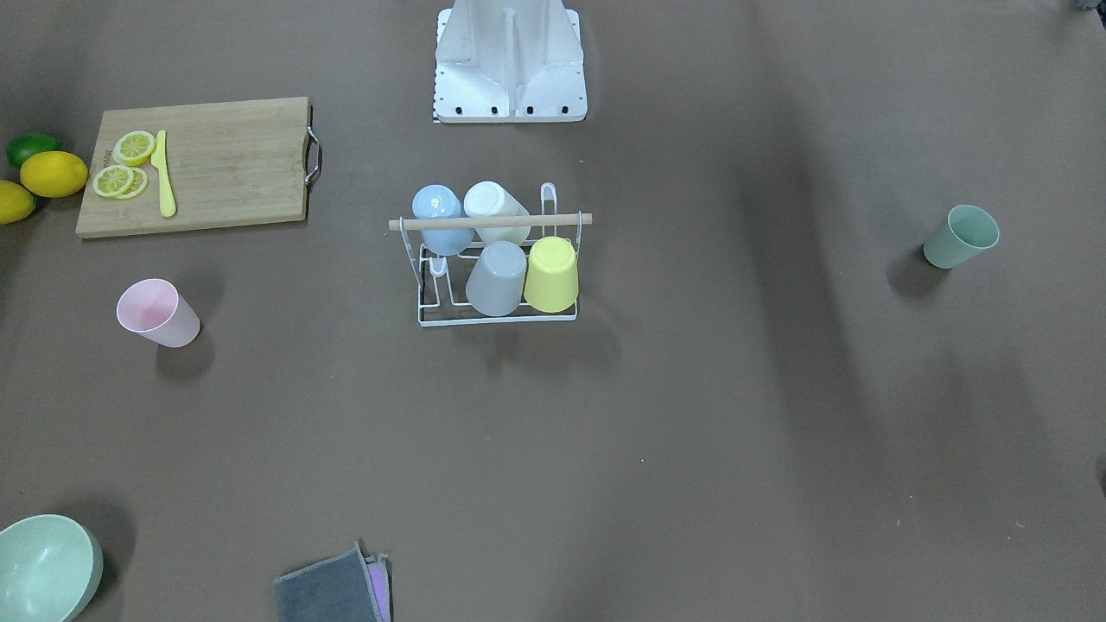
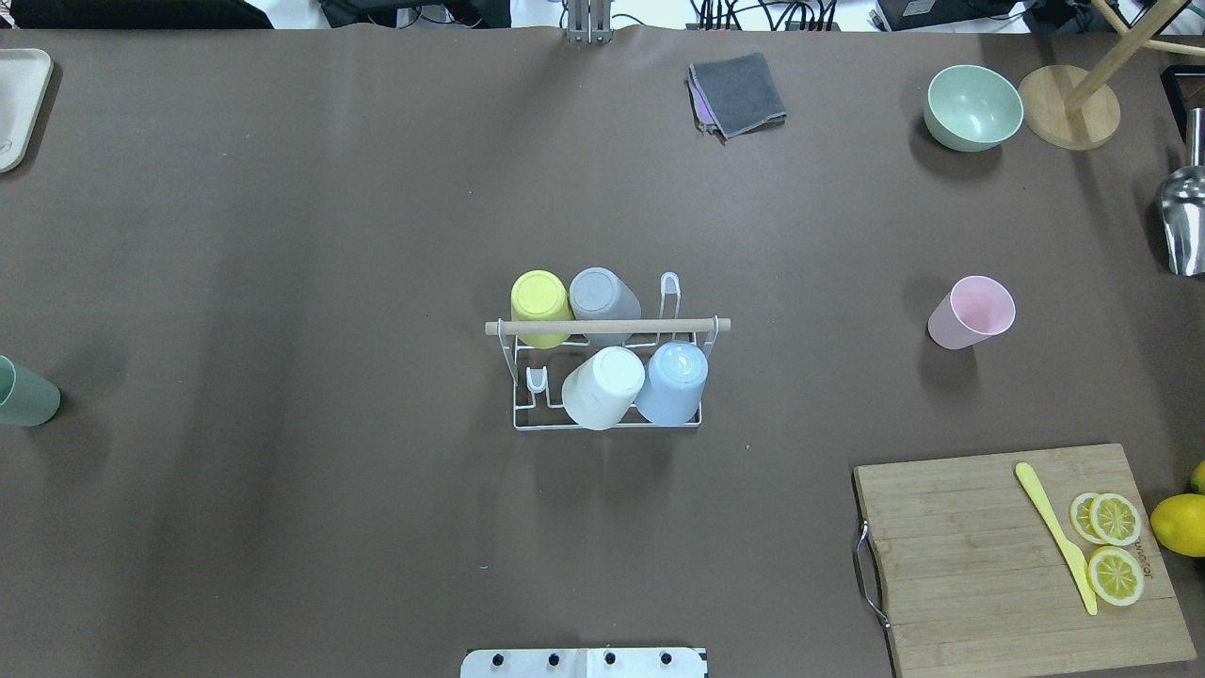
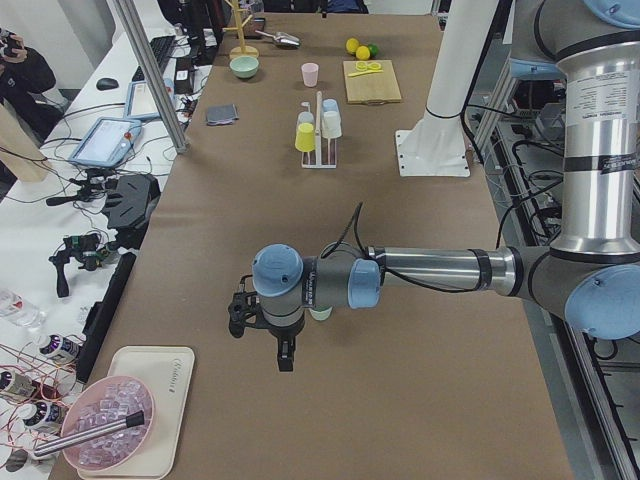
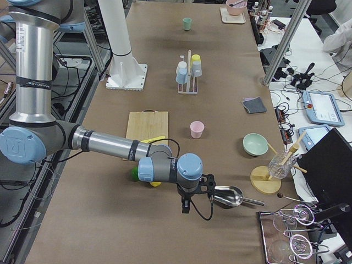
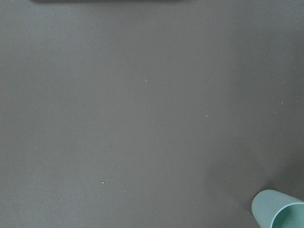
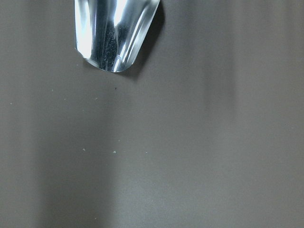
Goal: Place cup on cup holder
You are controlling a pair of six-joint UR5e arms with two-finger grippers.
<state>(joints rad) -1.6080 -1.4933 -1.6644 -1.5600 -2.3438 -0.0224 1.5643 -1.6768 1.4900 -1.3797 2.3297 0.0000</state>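
The white wire cup holder (image 1: 492, 222) with a wooden rod handle stands mid-table, also in the overhead view (image 2: 607, 327). It holds upside-down blue (image 2: 673, 381), white (image 2: 602, 386), grey (image 2: 602, 294) and yellow (image 2: 538, 299) cups. A pink cup (image 2: 972, 312) stands upright to its right. A green cup (image 2: 24, 395) stands at the far left edge and shows in the left wrist view (image 5: 280, 211). My left gripper (image 3: 262, 335) hovers near the green cup. My right gripper (image 4: 195, 192) hovers by a metal scoop. I cannot tell whether either is open or shut.
A wooden cutting board (image 2: 1021, 565) carries lemon slices (image 2: 1111, 546) and a yellow knife (image 2: 1059, 537). A lemon (image 2: 1181, 523) lies beside it. A green bowl (image 2: 972, 106), grey cloth (image 2: 737, 92), metal scoop (image 2: 1184, 221) and wooden stand (image 2: 1068, 118) sit at the far side.
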